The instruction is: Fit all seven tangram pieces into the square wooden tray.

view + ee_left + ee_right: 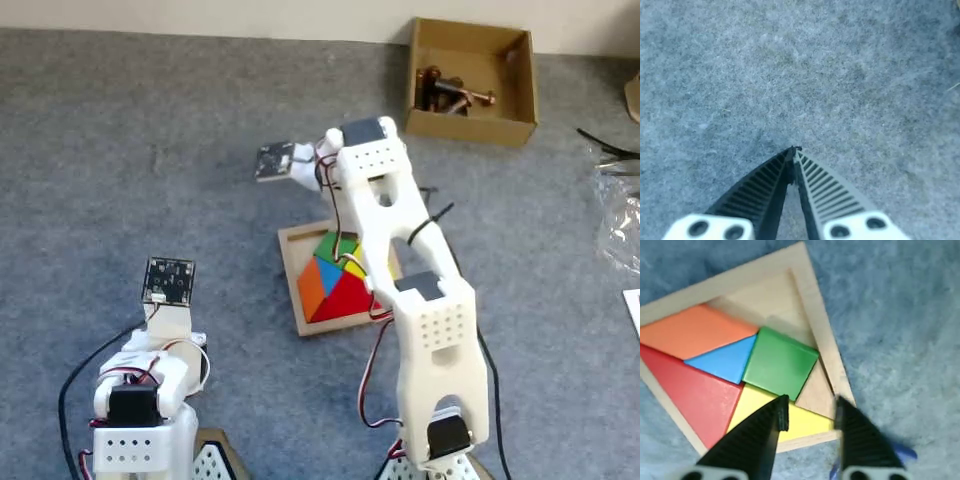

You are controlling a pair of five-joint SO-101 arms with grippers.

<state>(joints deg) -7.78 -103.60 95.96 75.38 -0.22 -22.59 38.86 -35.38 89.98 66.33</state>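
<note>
Fingers [762, 432] of the right gripper [811, 409] are hovering spread over the tray [826, 347], likely sizing its unfilled gap. Left gripper [796, 150] is sitting clenched and empty, near left.

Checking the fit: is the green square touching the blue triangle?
Touching. In the right wrist view the green square lies edge to edge with the blue triangle, with no gap visible between them.

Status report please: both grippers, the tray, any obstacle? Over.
Left gripper shut, over bare grey felt. Right gripper open, above square wooden tray. Five coloured pieces in, bare wood gaps showing. Small blue thing on felt beside tray, unclear what.
</note>
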